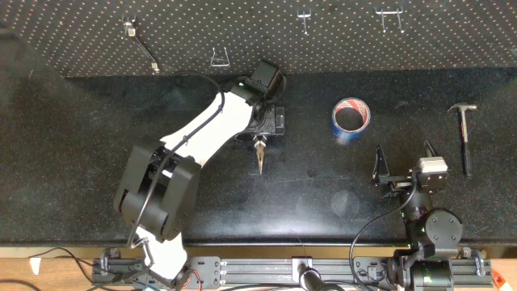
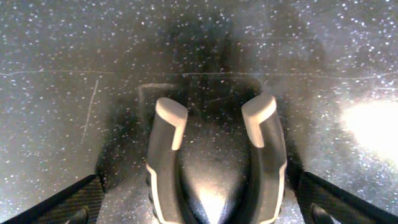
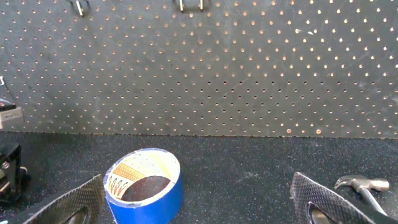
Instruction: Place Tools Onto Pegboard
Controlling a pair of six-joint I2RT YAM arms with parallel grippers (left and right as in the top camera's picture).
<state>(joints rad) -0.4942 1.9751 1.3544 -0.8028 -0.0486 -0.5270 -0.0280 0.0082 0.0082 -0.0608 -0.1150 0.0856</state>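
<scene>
A pair of pliers [image 1: 260, 152] lies on the black table, its nose towards the front edge. My left gripper [image 1: 267, 121] stands over the handles, just in front of the pegboard [image 1: 339, 40]. In the left wrist view the two grey-tipped handles [image 2: 169, 134] spread between my open left gripper [image 2: 199, 182], with a gap on each side and no touch. A blue tape roll [image 1: 351, 120] [image 3: 144, 184] stands right of centre. A hammer [image 1: 464, 137] [image 3: 365, 184] lies at the far right. My right gripper [image 1: 402, 158] [image 3: 198, 180] is open and empty near the front right.
The pegboard [image 3: 249, 74] carries metal hooks [image 1: 304, 16] [image 1: 390, 16] and a wire loop hook [image 1: 220, 56]. A thin dark tool [image 1: 144, 47] hangs at its left. The table [image 1: 97, 121] is bare on the left side and between the tape and hammer.
</scene>
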